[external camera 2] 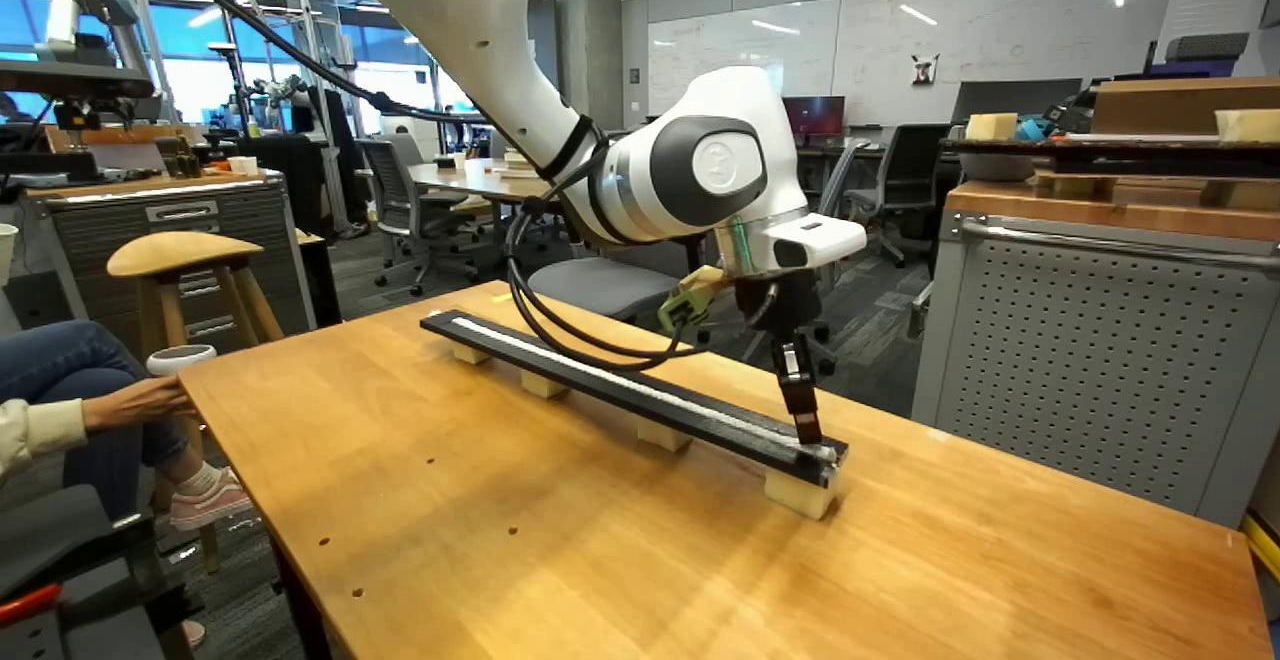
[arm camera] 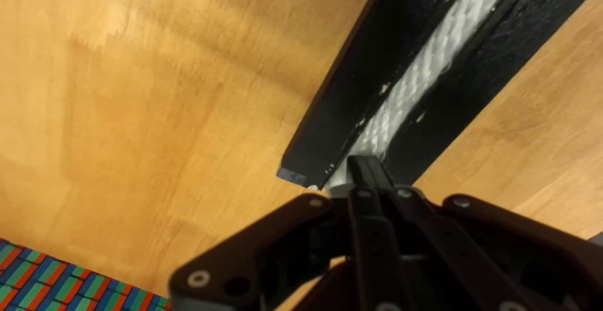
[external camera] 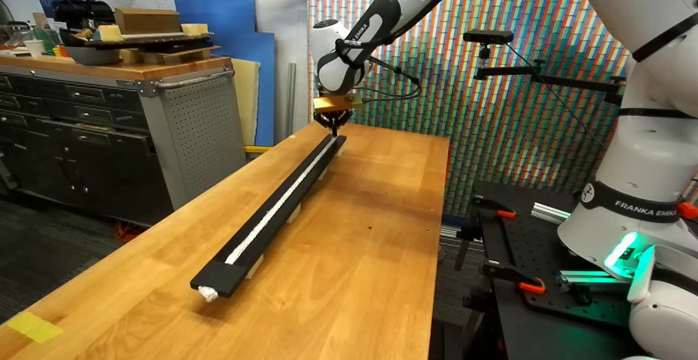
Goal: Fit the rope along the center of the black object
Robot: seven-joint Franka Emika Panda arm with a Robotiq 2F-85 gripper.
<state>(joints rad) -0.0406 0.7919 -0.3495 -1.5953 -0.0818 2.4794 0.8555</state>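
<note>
Pincer (arm camera: 366, 166), its jaws pressed together, pointing down at one end of a long black rail (arm camera: 362, 85). Nothing shows pinched between them; they touch, or nearly touch, the white rope (arm camera: 421, 73) directly below. From the pincer the rope runs away along the rail's centre groove, straight and seated as far as can be seen; a short bit also shows just beside the jaws, at the rail's end. The step in hand looks like pressing this last stretch down, with most of the fitting done. Whether the rope lies fully home under the jaws is hidden. The next move likely calls for a firm downward push here, then a straight lift, so the rope is not dragged out. Below the pincer, pale blocks (external camera 2: 797, 494) hold the rail off a wooden table (external camera: 376, 267). Farthest from the pincer, the rope vanishes under the rail's black end, and a white tuft (external camera: 208, 293), likely its tip, pokes out.
</note>
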